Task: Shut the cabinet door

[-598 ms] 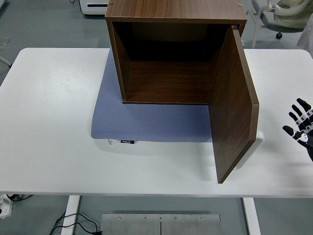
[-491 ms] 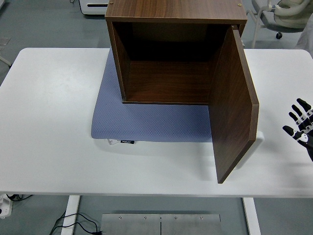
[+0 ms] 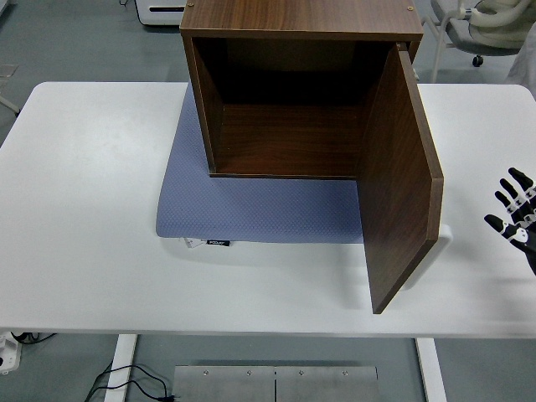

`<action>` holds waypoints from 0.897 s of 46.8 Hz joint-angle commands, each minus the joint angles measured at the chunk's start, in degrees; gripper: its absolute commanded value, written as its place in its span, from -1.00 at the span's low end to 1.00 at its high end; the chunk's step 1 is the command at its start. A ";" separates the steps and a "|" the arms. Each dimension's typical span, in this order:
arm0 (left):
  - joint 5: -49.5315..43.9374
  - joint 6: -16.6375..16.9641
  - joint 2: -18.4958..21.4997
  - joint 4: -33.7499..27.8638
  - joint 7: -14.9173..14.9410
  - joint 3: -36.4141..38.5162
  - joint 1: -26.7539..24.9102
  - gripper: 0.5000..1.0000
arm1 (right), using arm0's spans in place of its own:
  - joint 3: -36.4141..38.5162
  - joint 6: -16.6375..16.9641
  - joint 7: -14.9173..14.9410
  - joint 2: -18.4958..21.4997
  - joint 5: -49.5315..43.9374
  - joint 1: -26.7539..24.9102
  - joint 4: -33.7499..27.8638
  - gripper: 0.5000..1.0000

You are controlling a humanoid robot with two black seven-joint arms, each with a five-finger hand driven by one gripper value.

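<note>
The right robot hand (image 3: 515,216) sits at the table's (image 3: 84,209) 3 o'clock edge with its black fingers (image 3: 506,198) spread wide and holding nothing, well apart from the cabinet door (image 3: 400,180). The brown wooden cabinet (image 3: 293,84) stands at 12 o'clock on a blue-grey mat (image 3: 251,209), its empty interior facing 6 o'clock. The door, hinged on the cabinet's 3 o'clock side, swings fully open toward 5 o'clock.

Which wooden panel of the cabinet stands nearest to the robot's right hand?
The open door, hinged at the cabinet's right side and swung out toward the table's near edge. Its outer face looks toward the right hand; the other panels lie further left.
</note>
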 commanded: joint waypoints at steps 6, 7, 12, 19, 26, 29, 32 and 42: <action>0.00 0.00 0.00 0.02 -0.01 0.01 0.15 1.00 | 0.03 0.01 0.00 0.07 -0.04 0.09 -0.04 1.00; 0.00 0.00 0.00 0.02 -0.01 0.01 0.15 1.00 | 0.03 0.01 0.00 0.07 -0.04 0.09 -0.04 1.00; 0.00 0.00 0.00 0.02 -0.01 0.01 0.24 1.00 | 0.03 0.01 0.00 0.15 -0.04 0.09 -0.04 1.00; 0.00 0.00 0.00 0.02 -0.01 0.01 0.16 1.00 | 0.03 0.01 0.00 0.07 -0.04 0.26 -0.04 1.00; 0.00 0.00 0.00 0.02 -0.01 0.01 0.15 1.00 | -0.06 0.10 0.00 0.07 -0.04 0.26 -0.04 1.00; 0.00 0.00 0.00 0.02 -0.01 0.01 0.24 1.00 | -0.06 0.10 0.00 0.07 -0.04 0.26 -0.04 1.00; 0.00 0.00 0.00 0.02 -0.01 0.01 0.16 1.00 | -0.06 0.27 0.00 0.07 -0.04 0.26 -0.04 1.00; 0.00 0.00 0.00 0.02 -0.01 0.01 0.24 1.00 | -0.06 0.53 0.00 -0.02 -0.04 0.26 -0.04 1.00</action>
